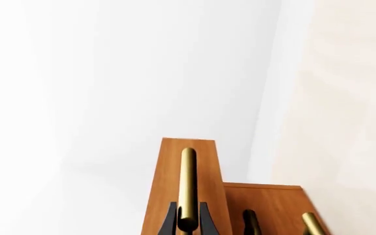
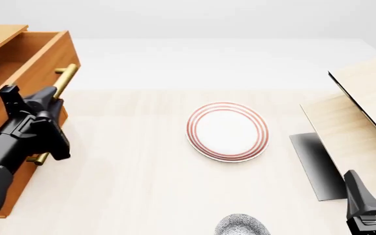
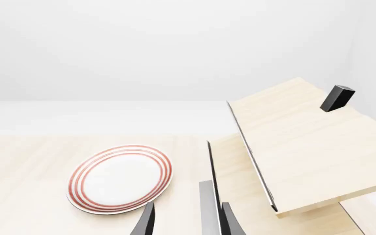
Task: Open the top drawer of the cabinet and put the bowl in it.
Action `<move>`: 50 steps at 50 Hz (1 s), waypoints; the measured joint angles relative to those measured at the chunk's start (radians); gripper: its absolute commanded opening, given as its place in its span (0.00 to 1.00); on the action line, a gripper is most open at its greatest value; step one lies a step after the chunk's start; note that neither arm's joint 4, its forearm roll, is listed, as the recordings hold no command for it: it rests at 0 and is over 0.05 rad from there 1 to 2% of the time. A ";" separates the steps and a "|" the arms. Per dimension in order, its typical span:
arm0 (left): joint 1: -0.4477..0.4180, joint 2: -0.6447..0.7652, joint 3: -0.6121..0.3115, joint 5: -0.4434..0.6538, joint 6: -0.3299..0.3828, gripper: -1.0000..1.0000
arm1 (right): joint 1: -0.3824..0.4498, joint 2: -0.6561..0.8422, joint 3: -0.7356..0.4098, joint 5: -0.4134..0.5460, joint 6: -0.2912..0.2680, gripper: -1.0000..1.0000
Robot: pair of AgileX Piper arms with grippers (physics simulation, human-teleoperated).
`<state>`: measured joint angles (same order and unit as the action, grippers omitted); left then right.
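Currently left gripper (image 1: 188,223) clamps the top drawer (image 2: 28,61) handle (image 1: 187,186); pulling off-axis risks slipping off; right gripper (image 3: 184,220) idles part-open, empty.

- The counter (image 2: 129,171) is pale light wood with faint grain, and it runs back to a plain white wall (image 2: 214,19).
- Beyond the wood's far edge there is a white strip of floor or ledge (image 2: 201,63); which of the two, I cannot tell.
- Pale light-wood boards (image 2: 358,127) stand tilted at the right side with a dark grey panel at their foot.
- The light is soft and even, and shadows are few.
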<state>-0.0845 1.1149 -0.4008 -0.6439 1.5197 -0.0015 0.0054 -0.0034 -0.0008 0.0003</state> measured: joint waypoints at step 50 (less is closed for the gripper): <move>-0.210 -0.189 -0.011 0.100 -0.014 1.00 | 0.000 0.000 0.000 0.000 0.000 1.00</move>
<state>-0.2944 0.9262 -0.4117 -0.5437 1.5060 -0.0015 0.0054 -0.0034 -0.0008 0.0003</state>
